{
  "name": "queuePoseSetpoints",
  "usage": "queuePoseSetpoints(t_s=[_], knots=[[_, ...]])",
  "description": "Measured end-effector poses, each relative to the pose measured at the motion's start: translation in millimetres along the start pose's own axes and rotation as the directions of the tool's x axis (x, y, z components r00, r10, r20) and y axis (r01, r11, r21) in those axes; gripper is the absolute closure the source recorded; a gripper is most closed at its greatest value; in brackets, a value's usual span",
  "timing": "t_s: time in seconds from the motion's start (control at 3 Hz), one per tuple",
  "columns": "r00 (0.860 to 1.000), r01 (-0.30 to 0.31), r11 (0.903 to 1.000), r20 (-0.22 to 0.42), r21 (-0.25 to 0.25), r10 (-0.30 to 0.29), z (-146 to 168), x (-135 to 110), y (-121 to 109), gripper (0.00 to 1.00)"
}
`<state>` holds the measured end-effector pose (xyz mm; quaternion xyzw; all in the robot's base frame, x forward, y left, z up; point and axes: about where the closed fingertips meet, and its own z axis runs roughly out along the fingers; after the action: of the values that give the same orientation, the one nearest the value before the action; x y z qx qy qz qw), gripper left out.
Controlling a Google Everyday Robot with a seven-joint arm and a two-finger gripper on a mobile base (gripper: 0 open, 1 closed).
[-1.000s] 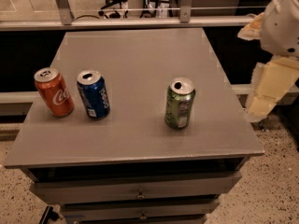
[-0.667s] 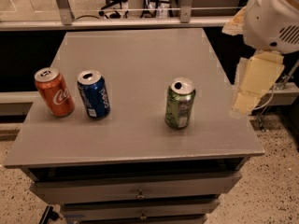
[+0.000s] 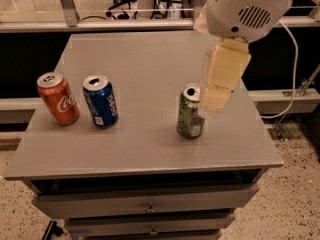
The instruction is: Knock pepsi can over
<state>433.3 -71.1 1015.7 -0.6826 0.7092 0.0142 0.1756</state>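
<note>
In the camera view, 3 cans stand upright on the grey desk (image 3: 145,149), which has drawers below its top. The orange-red Coca-Cola can (image 3: 58,98) is at the left edge. Just beside it, to its right and apart from it, stands the pepsi can (image 3: 100,101), blue with white lettering running down its side and a silver top with the opening visible. The green can (image 3: 190,112) stands well apart from both, toward the right half of the desk.

The arm's white housing (image 3: 245,6) fills the upper right, and the cream-coloured tool (image 3: 219,81) hangs down from it, its lower end overlapping the upper right of the green can as seen from here. Whether it touches that can cannot be told.

Compared with 0.7 s ago, the arm has swung leftward: the tool then hung off the right edge of the desk, clear of every can, and now it sits over the desk top right by the green can. It remains well apart from the pepsi can, with the green can between them. All 3 cans keep their earlier places and remain upright; the pepsi can has not been tipped.
</note>
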Motion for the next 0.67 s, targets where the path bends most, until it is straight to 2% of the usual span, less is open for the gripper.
queuePoseSetpoints(t_s=[0.33, 0.67], knots=[[0.999, 0.045, 0.9987, 0.022, -0.024, -0.045, 6, -42, 3, 0.0], [0.993, 0.1, 0.9942, 0.071, -0.038, -0.097, 17, -79, 8, 0.0]])
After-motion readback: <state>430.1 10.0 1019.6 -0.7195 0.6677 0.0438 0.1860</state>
